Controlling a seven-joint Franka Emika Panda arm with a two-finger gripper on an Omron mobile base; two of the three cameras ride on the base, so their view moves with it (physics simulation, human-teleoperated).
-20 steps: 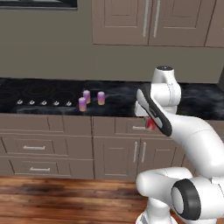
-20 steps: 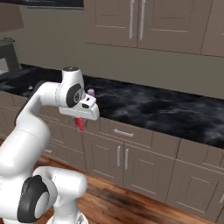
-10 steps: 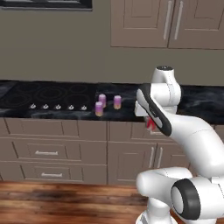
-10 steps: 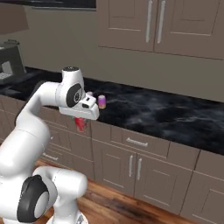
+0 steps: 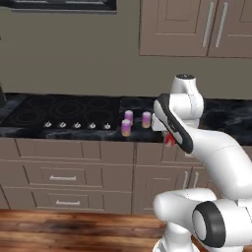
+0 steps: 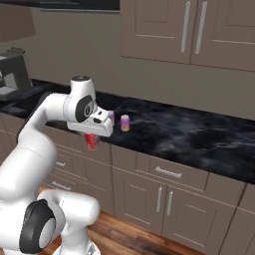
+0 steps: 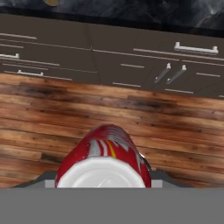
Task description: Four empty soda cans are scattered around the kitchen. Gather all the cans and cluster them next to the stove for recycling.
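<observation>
Gripper (image 7: 105, 183) is clamped on the red can (image 7: 104, 159), carried low in front of the cabinets and out over the wood floor (image 7: 52, 118), likely to clear the counter edge in transit. Three purple cans (image 5: 126, 127) are grouped on the black counter (image 6: 199, 134) just beside the stove (image 5: 64, 110). Red one looks like the last to join them.

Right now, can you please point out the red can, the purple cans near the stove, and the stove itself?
Red can (image 7: 105, 153): hand view, on its painted side.
Front purple can (image 5: 126, 128): left base view, on its side.
Back purple can (image 5: 146, 119): left base view, on its side.
Stove (image 5: 64, 109): left base view, on the black glass.
</observation>
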